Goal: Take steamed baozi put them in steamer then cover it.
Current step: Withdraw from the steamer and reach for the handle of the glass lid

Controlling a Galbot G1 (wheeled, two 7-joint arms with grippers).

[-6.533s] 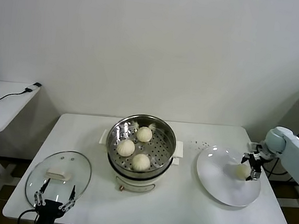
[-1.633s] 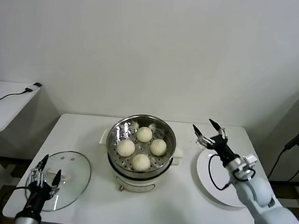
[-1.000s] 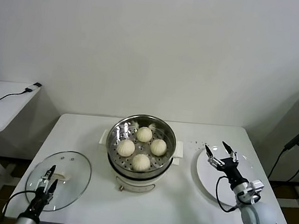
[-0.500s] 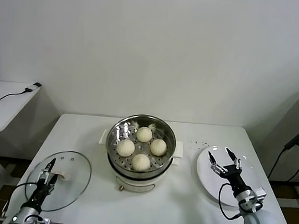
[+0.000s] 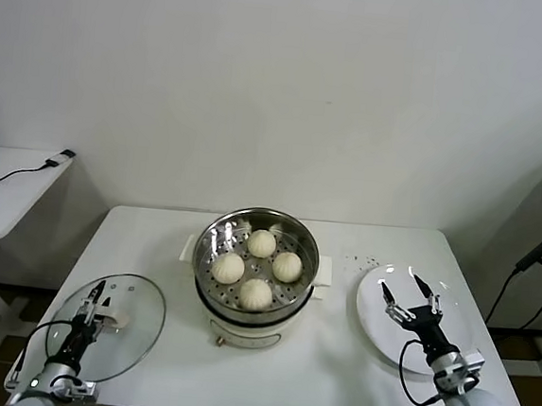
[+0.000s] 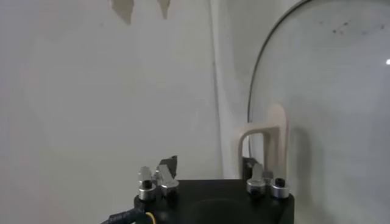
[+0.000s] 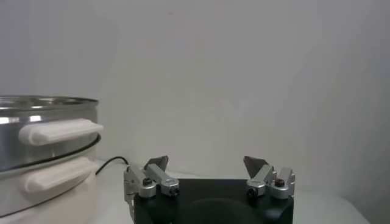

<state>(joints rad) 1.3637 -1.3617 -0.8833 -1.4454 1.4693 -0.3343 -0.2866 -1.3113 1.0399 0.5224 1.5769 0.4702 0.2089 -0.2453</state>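
Left gripper [image 5: 94, 307] sits at the white bar handle [image 5: 109, 319] of the cover [image 5: 124, 304], its fingers either side of the bar's end, though whether they have clamped on it I cannot tell; that cover, a round clear glass lid with a metal rim, lies flat at the table's [image 5: 155, 231] near left corner, its bar running roughly left to right. Right gripper [image 5: 414, 298] hovers spread wide over the white plate [image 5: 376, 307]. At the table's middle stands the steamer [image 5: 257, 264], a shiny steel pot on a white base, with four pleated cream-white baozi [image 5: 258, 268] on its perforated tray.
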